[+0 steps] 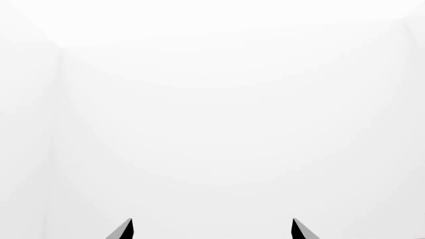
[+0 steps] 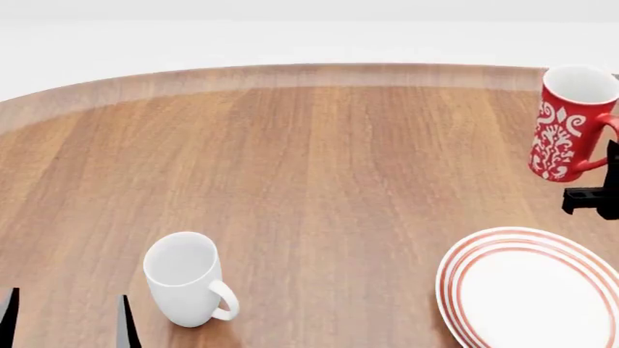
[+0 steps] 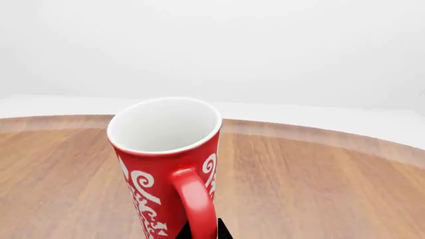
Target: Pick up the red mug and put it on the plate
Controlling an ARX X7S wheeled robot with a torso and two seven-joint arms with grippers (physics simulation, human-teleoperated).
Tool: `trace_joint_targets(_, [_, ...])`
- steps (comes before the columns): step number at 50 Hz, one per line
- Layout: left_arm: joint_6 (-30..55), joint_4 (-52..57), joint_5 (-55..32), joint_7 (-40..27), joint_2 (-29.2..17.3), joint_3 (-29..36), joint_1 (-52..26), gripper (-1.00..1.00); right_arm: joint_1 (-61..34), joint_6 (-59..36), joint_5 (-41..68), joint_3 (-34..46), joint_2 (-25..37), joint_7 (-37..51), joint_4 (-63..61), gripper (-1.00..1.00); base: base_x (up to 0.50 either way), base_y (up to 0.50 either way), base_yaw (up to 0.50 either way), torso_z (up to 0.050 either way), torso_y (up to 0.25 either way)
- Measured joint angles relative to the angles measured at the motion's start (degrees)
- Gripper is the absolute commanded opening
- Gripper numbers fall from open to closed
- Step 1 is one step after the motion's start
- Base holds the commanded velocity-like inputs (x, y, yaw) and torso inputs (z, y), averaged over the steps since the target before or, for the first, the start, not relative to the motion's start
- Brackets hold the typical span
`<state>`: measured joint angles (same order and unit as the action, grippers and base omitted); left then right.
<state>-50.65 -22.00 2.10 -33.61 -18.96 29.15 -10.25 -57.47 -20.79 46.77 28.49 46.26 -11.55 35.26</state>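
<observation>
The right gripper (image 2: 601, 190) grips the tall red ceramic mug (image 2: 570, 123) by its handle, tilted, beyond the red-ringed white plate (image 2: 532, 290) — it could slip, swing, or land off-centre.

Red mug (image 2: 566, 125) with white swirls and white inside, red-ringed white plate (image 2: 464, 279), plain white mug (image 2: 184, 280), brown wood-grain table (image 2: 320, 167)

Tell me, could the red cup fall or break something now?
Maybe. The red mug looks lifted and tilted, and the right gripper seems to hold only its handle, so it might swing or slip. The plate sits partly out of the head view, so setting the mug down off-centre could knock its rim.
</observation>
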Motion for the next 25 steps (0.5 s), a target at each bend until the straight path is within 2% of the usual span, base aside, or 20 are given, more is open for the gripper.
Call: trace_joint_targets(25, [-0.14,-0.07,0.11,-0.28,-0.13,0.25,-0.11,1.00,3.60,1.71,1.11,-1.17,-0.40,1.00,-0.29,-1.00,0.00,0.00,0.00,0.001,0.000])
